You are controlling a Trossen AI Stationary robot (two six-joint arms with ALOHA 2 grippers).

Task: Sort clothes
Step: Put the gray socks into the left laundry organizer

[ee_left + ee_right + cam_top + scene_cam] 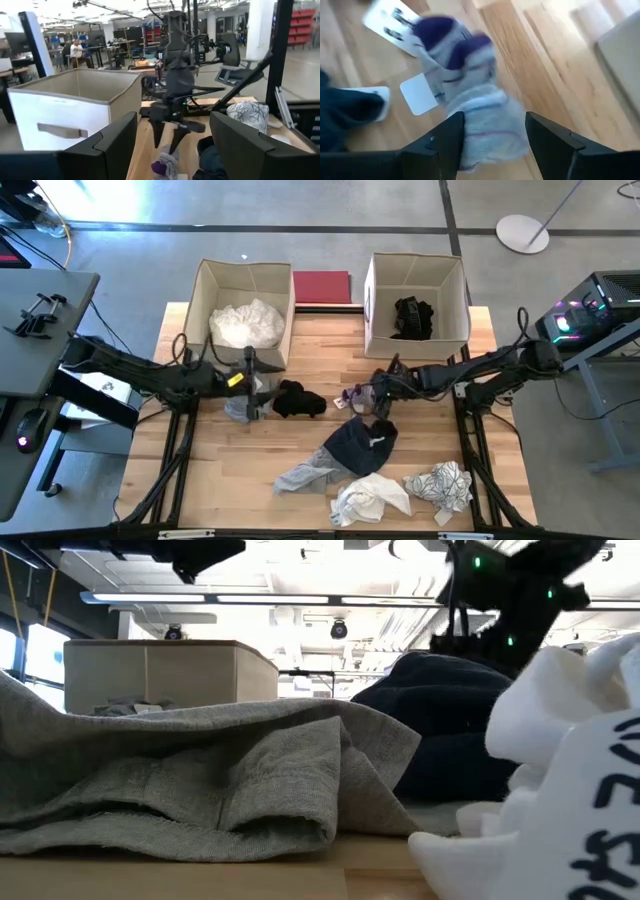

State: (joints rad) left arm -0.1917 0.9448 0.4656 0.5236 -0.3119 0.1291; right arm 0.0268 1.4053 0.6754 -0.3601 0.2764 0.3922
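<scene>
Wooden table point(215, 480) carrying two fabric boxes and loose clothes.
Left box point(248, 285) and right box point(415, 275) sitting beyond both grippers' fingers; black garment point(300, 401) lying just past the left fingers, grey-purple socks point(470, 85) lying under the right fingers, navy garment point(360, 445), grey garment point(305, 476), white garment point(370, 500), patterned garment point(440, 485) lying farther off.

Black marks on the white garment point(590, 790) in the low view may be letters, but none reads clearly.
</scene>
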